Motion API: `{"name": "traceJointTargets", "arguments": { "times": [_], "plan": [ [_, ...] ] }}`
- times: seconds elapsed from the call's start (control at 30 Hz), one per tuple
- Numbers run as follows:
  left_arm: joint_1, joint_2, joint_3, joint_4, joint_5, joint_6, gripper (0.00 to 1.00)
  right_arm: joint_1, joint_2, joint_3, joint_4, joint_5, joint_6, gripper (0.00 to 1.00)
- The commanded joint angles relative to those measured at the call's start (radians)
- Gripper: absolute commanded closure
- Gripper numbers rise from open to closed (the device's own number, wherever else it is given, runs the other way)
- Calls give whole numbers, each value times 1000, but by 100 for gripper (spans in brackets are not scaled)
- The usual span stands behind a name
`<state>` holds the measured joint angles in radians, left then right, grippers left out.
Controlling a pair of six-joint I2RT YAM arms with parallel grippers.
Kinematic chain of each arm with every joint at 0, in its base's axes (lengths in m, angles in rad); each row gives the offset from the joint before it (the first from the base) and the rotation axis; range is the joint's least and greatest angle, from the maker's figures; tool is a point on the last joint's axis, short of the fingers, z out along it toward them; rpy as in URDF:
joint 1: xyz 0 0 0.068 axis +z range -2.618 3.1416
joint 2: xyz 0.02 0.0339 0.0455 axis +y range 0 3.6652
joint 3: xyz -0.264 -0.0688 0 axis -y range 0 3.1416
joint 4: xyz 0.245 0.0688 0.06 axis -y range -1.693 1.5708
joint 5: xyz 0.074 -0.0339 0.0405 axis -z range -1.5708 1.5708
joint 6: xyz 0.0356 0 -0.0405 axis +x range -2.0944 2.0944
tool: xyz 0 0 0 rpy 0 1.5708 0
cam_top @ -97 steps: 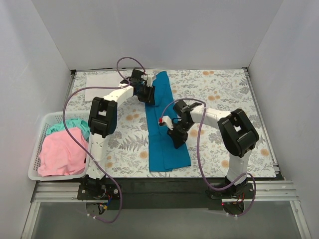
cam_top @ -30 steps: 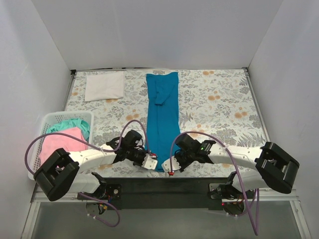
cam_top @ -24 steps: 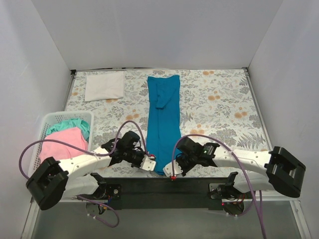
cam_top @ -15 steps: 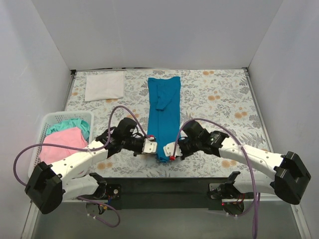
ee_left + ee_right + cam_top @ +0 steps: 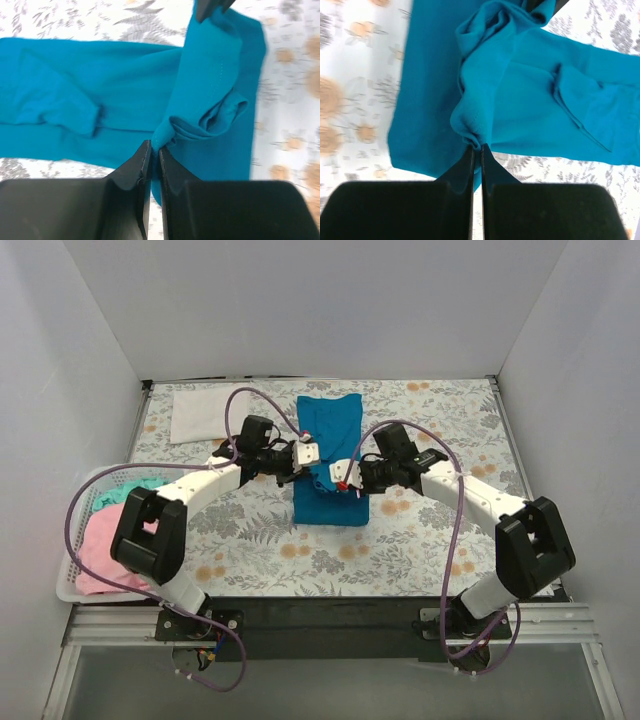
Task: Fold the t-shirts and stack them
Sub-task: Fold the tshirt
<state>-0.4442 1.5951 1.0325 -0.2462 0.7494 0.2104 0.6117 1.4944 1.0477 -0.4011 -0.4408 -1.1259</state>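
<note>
Both arms have swung away from the table's near edge towards the middle. They have carried the near hem of the teal-blue t-shirt [image 5: 330,508] with them. The long strip of half a second ago is now doubled back over itself on the floral tablecloth [image 5: 440,430].

The left gripper [image 5: 308,458] and the right gripper [image 5: 342,476] hang close together above the shirt, roughly halfway along its length. The left one is at the shirt's left edge and the right one nearer its right edge.

In the left wrist view the two black fingers [image 5: 132,172] are pressed almost together, with a thin fold of teal cloth pinched between their tips. From there the cloth rises in a loose, rumpled flap towards the other gripper's dark tip at the top of the view. The right wrist view shows the same thing mirrored: its fingers [image 5: 462,167] are nipped onto a bunched corner of the hem. The cloth gathers into creases just above the tips.

Beneath the lifted flap the lower layer of the shirt lies flat on the tablecloth, with a folded-in sleeve showing as a darker crease. The far end of the shirt lies spread flat near the table's back edge.

A folded white t-shirt [image 5: 195,415] lies at the far left corner, well apart from the teal one and partly crossed by the left arm's purple cable. A white slatted basket [image 5: 70,565] sits at the table's left side and holds a pink t-shirt [image 5: 105,545] and a mint green t-shirt [image 5: 135,490].
</note>
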Motion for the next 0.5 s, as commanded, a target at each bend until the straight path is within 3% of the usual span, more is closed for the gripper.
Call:
{"name": "traceJointTargets", "arguments": {
  "times": [0.0, 0.47],
  "plan": [
    [32, 67, 84, 48, 25, 26, 100, -47, 53, 74, 56, -47, -60, 99],
    [101, 341, 305, 122, 7, 38, 100, -155, 358, 300, 125, -67, -101, 99]
  ]
}}
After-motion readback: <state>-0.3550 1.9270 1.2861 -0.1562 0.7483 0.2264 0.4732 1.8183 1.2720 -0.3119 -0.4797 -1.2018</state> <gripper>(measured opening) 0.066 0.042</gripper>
